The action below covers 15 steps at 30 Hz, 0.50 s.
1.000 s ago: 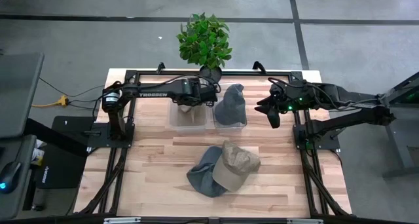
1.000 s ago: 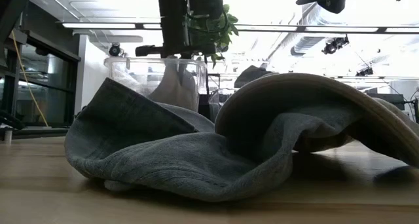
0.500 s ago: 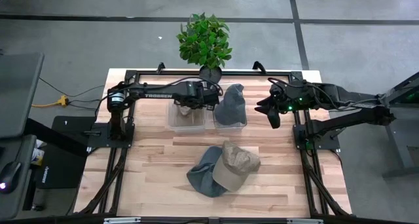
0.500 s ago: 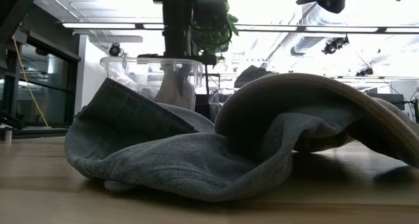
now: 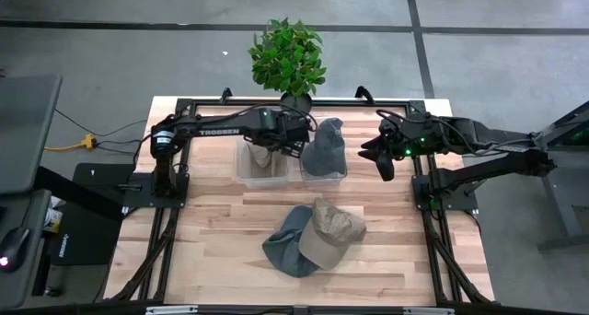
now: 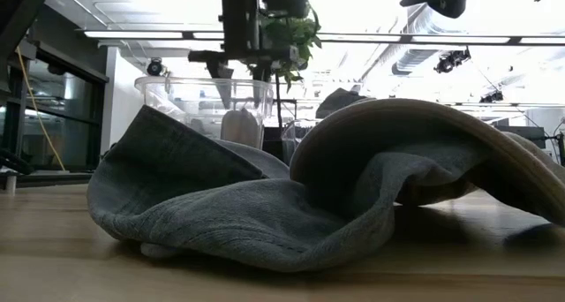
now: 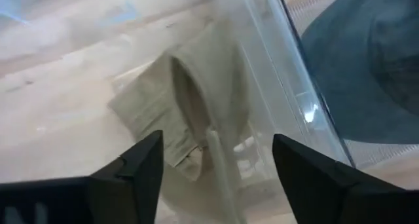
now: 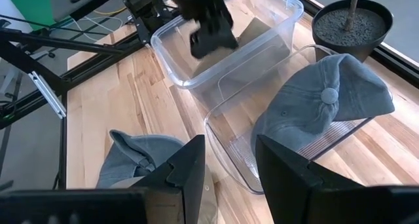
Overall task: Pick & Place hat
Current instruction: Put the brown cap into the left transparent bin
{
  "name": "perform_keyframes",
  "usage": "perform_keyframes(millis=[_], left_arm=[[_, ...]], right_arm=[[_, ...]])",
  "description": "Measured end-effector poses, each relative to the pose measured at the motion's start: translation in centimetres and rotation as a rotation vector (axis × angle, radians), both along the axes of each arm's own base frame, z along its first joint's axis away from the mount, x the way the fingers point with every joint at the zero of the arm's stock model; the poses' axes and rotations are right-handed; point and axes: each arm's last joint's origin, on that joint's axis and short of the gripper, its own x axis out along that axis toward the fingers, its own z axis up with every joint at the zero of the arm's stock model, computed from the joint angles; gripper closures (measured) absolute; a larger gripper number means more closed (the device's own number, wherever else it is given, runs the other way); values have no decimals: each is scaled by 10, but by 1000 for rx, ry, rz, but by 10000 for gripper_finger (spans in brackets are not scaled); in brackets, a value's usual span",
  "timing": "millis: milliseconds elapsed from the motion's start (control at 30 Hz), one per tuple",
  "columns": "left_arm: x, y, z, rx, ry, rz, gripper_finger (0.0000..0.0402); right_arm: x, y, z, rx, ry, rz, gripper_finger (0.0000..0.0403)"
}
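Note:
A beige hat (image 7: 190, 112) lies crumpled on the floor of the left clear bin (image 5: 247, 173), at the far middle of the table. My left gripper (image 7: 216, 178) hangs open just above it, clear of the cloth; the low view also shows the open fingers of this gripper (image 6: 243, 77) over the beige hat (image 6: 238, 125). A grey hat (image 5: 324, 145) sits in the right clear bin (image 5: 324, 176). A second grey hat (image 5: 287, 243) and a tan hat (image 5: 333, 230) lie overlapping on the table's middle. My right gripper (image 8: 229, 168) waits open at the far right, holding nothing.
A potted plant (image 5: 287, 57) stands at the far edge behind the bins. Black frame rails (image 5: 166, 214) run along both sides of the table. Bare wood shows toward the near edge and left of the loose hats.
My left gripper has opened above the left bin and let go of the beige hat. The hat, which hung upright from the fingers, has dropped and now lies as a low heap on the bin's floor.

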Motion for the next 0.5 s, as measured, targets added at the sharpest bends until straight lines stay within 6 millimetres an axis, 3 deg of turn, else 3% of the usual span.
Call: perform_keyframes(millis=[200, 500], left_arm=[[-7, -4, 32, -4, 8, -6, 138], [-16, -30, 82, 39, -43, -71, 138]], right_arm=[[-1, 0, -2, 7, 19, 9, 272], [-3, 1, -4, 14, 49, 22, 272]])
